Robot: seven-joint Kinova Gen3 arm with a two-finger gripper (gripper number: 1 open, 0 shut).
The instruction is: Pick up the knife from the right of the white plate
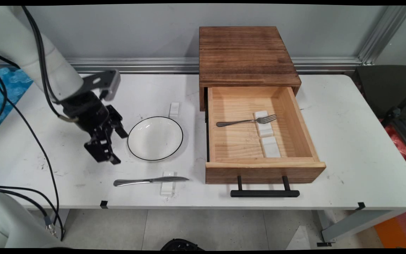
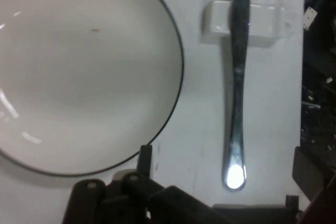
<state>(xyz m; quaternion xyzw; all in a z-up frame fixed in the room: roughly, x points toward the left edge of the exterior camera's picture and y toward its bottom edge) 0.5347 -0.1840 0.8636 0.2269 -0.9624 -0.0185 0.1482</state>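
While the gripper (image 1: 113, 146) hangs empty with its fingers spread apart just left of the black-rimmed white plate (image 1: 155, 138), a knife (image 1: 150, 180) lies across a small white rest (image 1: 167, 187) on the counter (image 1: 347, 141), near the plate's front edge.
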